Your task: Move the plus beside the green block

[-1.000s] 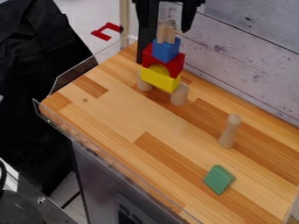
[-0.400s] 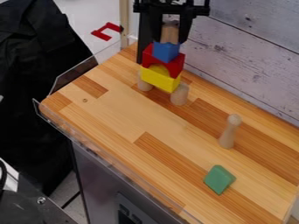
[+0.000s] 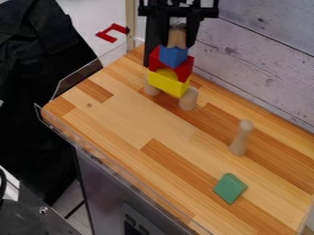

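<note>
The gripper is at the top centre, over the stacked blocks, shut on a small natural-wood piece. That piece, whose plus shape is hard to make out, stands on the blue block at the top of the stack. Below the blue block are a red arch and a yellow block, carried by wooden pegs. The green block lies at the lower right of the wooden table, well away from the gripper.
A lone wooden peg stands between the stack and the green block. A clear plastic guard edges the wooden table. A whitewashed plank wall rises behind, and a red bracket is beyond the far left edge.
The gripper has lowered around the wooden piece and its fingers have drawn together on it. Since the middle frame, the gripper, wooden piece and blue block have shifted slightly.
</note>
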{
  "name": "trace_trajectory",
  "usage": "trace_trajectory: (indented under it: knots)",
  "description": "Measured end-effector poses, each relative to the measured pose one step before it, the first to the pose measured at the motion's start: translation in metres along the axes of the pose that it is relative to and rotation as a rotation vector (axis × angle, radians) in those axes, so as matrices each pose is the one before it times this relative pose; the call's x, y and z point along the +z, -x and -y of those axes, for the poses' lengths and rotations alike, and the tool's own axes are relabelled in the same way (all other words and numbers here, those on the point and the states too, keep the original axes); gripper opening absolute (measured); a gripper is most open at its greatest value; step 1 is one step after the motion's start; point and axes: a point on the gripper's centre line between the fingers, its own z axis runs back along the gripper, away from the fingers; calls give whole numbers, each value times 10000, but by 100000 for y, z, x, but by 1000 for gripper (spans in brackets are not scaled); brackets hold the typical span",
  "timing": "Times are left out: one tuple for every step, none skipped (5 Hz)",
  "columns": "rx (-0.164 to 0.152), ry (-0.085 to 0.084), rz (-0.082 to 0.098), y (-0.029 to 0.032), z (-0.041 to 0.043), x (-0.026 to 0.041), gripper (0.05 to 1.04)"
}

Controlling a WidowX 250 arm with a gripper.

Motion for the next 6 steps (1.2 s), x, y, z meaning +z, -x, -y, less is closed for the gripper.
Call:
trace_trajectory:
  knots:
    - [80, 152, 348, 373, -659, 1414, 462]
    - [-80, 21, 129, 494, -439, 621, 462]
    - [-148, 52, 78, 650, -195, 776, 462]
    - [-484, -227, -254, 1198, -214, 168, 462]
    - [-643, -379, -555, 1517, 242, -828, 462]
    - [-1020, -331, -732, 2367, 1182, -1890, 462]
